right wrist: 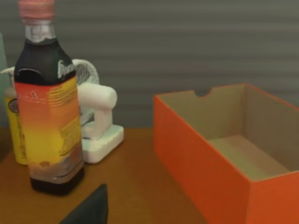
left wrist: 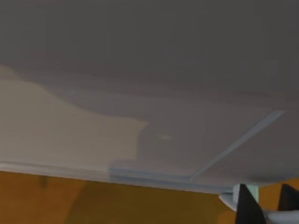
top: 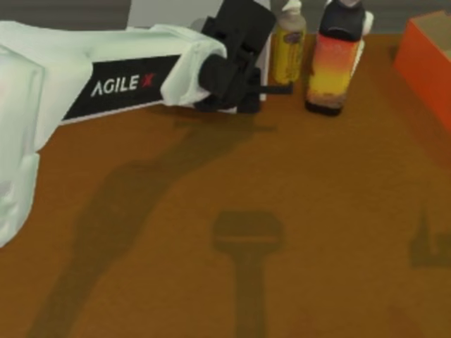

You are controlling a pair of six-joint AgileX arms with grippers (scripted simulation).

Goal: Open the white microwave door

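Left arm (top: 84, 91): white shell, black band lettered white with a red mark. Its gripper (top: 271, 88): black. Table (top: 296, 211): orange-brown. Microwave door (left wrist: 154, 84): grey window, pale frame. Tall bottle (right wrist: 46, 107): dark, label fading red through orange to yellow, pink cap. Small bottle (top: 289, 49): yellow. Box (right wrist: 224, 149): orange outside, tan inside

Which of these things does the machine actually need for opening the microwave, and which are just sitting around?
For the job: white microwave, microwave door, left pincer close at its front.

Just lying about: dark bottle with orange label, yellow bottle, open orange box, white gadget behind the bottles. The right arm is idle.
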